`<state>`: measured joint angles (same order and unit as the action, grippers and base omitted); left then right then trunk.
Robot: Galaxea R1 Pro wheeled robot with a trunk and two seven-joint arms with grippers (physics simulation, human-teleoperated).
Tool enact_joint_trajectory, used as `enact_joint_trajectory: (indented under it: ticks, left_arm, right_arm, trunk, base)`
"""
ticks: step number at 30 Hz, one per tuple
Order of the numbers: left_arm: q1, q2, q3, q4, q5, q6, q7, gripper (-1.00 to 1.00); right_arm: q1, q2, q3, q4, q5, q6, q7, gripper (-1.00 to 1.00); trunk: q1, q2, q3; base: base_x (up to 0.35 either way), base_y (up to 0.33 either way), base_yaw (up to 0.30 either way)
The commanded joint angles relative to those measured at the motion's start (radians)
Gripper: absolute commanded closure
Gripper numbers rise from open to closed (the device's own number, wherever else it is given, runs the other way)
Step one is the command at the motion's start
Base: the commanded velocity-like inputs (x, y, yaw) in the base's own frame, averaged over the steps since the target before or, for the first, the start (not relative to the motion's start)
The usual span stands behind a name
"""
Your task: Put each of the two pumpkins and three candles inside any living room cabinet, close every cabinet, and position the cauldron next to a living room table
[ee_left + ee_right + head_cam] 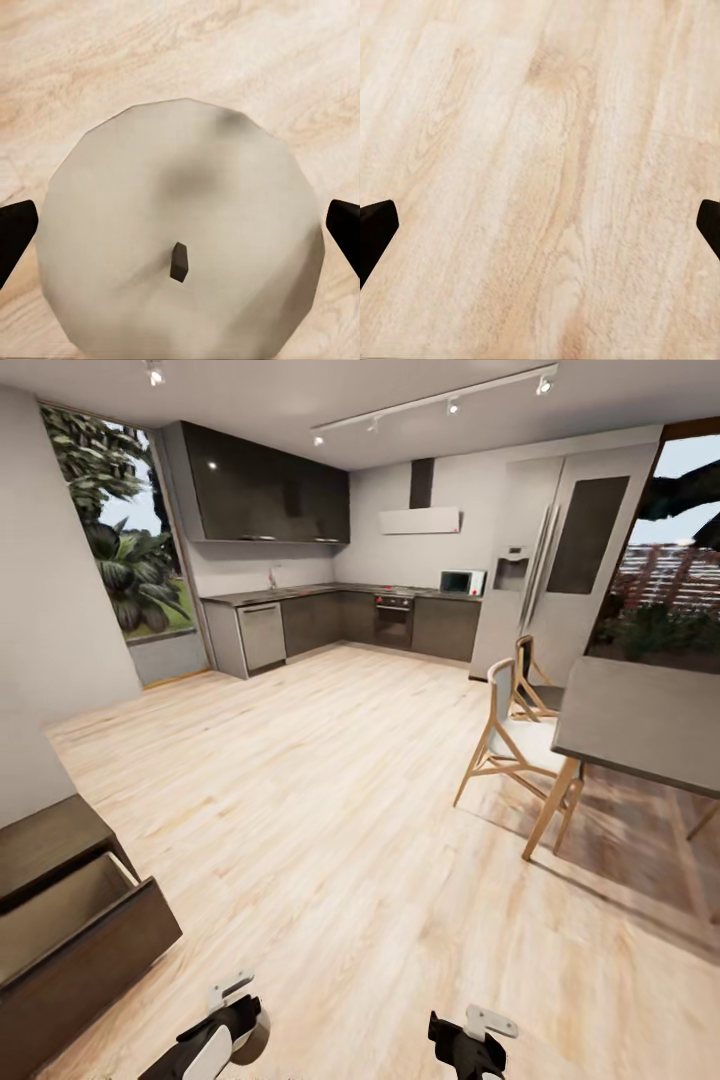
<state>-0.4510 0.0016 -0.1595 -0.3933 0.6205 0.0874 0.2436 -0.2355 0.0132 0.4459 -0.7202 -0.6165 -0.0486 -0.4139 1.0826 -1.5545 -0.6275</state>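
Observation:
A whitish candle (pixel 180 187) with a short dark wick is seen end-on in the left wrist view, above the wooden floor. It spans the gap between the dark fingertips (pixel 16 232) of my left gripper (pixel 181 225), which is open. In the head view the left gripper (pixel 228 1022) hangs low at the bottom edge. To its left the dark brown cabinet (pixel 95 950) has one drawer pulled out, with nothing showing in the part of the inside that I see. My right gripper (pixel 540 225) is open over bare floor, also low in the head view (pixel 472 1042).
A dark dining table (pixel 640 725) with wooden chairs (pixel 515 745) stands at the right. Kitchen cupboards (pixel 330 615), an oven and a fridge (pixel 545 560) line the far wall. Pale wooden floor (pixel 330 790) stretches between them.

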Motion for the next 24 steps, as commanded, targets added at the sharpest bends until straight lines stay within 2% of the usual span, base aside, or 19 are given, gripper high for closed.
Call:
enact_joint_trajectory:
  ticks: [1,6,14,20,24]
  left_arm:
    - [0.000,0.001,-0.005,-0.002,0.001,0.005,0.008,1.00]
    - [0.000,0.000,-0.005,-0.002,0.002,0.005,0.009,1.00]
    - [0.000,0.001,-0.003,-0.002,0.003,0.004,0.006,1.00]
    - [0.000,0.001,-0.003,-0.002,0.001,0.004,0.006,1.00]
    - [0.000,0.001,-0.003,-0.002,0.001,0.005,0.006,1.00]
  right_arm:
    - [-0.001,-0.001,0.005,-0.001,-0.010,-0.005,-0.006,-1.00]
    - [-0.001,-0.001,0.005,-0.001,-0.011,-0.005,-0.006,-1.00]
    - [-0.001,0.000,0.005,-0.002,-0.008,-0.004,-0.006,-1.00]
    - [-0.001,0.000,0.005,-0.001,0.044,-0.004,-0.008,-1.00]
    - [-0.001,0.000,0.005,-0.001,0.050,-0.004,-0.008,-1.00]
  trunk:
    - [-0.004,0.007,0.002]
    - [-0.023,0.042,0.018]
    - [-0.023,0.042,0.018]
    - [-0.023,0.042,0.018]
    - [-0.023,0.042,0.018]
  base:
    - [0.000,0.000,0.290]
    - [0.000,0.000,0.290]
    - [0.002,0.000,0.289]
    - [0.092,-0.016,0.289]
    - [0.113,-0.080,0.289]
